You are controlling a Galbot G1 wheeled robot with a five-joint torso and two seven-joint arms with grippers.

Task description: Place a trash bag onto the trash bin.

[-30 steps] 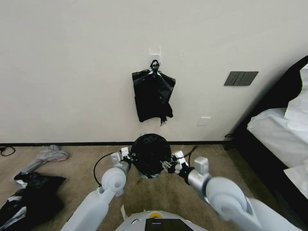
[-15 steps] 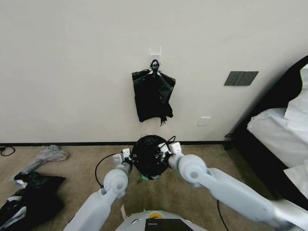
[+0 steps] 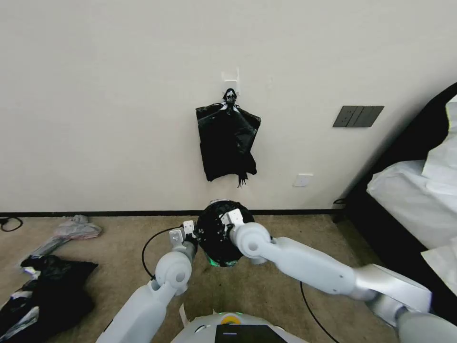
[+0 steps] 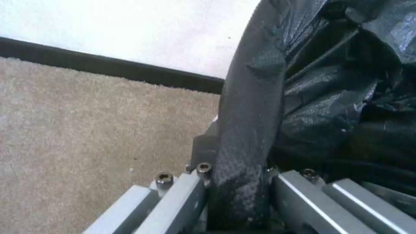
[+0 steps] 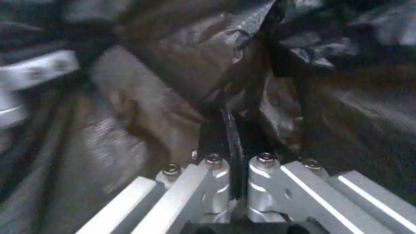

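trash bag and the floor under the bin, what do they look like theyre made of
The trash bag looks like thin glossy black plastic film: it wrinkles finely and shows a greyish sheen where stretched. The floor looks like short-pile beige carpet, matte with a fuzzy, speckled texture.

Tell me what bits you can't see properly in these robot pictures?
- Trash bin: head view, the trash bag covers it; just a sliver peeks out underneath.
- Right gripper: head view, its own arm blocks it; right wrist view, blurry, shut on a thin fold of bag.
- Left gripper: left wrist view, bag film hides its fingertips.
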